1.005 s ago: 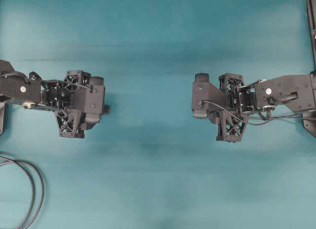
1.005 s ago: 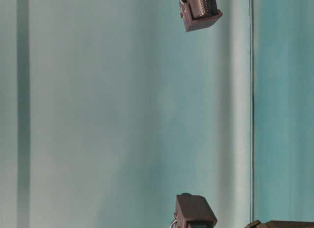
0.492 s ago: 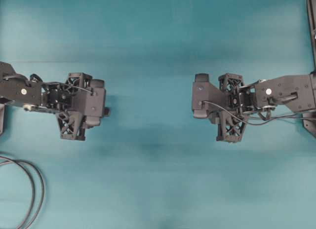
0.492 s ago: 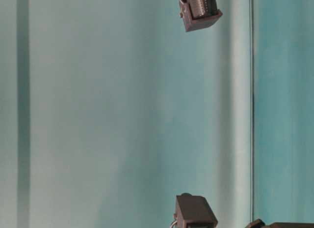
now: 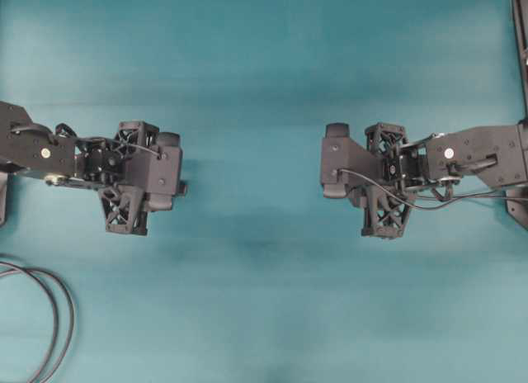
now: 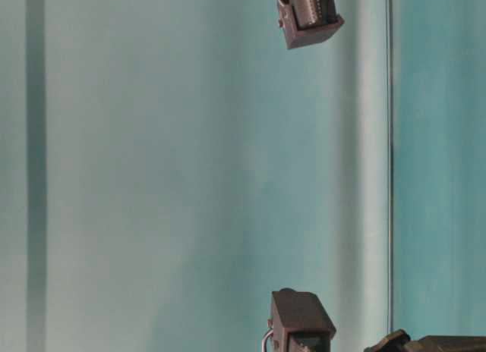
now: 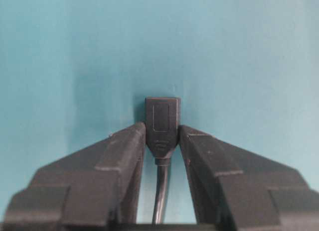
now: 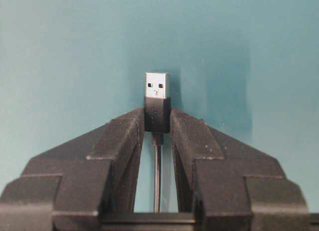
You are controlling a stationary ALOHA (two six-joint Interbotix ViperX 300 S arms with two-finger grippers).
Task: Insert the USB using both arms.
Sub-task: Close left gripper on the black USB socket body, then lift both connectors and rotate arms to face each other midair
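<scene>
In the right wrist view my right gripper (image 8: 157, 119) is shut on the dark body of the USB (image 8: 157, 86). Its silver metal tip sticks out past the fingertips, and its thin cable runs back between the fingers. In the left wrist view my left gripper (image 7: 162, 134) is shut on the all-black socket (image 7: 162, 116), whose open end points forward. In the overhead view the left arm (image 5: 132, 172) and right arm (image 5: 388, 172) face each other with a wide gap between them. The socket's tip (image 5: 182, 187) just shows; the USB is hidden there.
A thicker looped black cable (image 5: 51, 317) lies at the bottom left of the teal table (image 5: 256, 300). A thin cable (image 5: 437, 204) trails beside the right arm. The table-level view shows only the two wrist blocks, at the top (image 6: 307, 18) and the bottom (image 6: 300, 322).
My left arm has moved slightly to the right, toward the right arm, with the socket in it. The right arm has not moved.
</scene>
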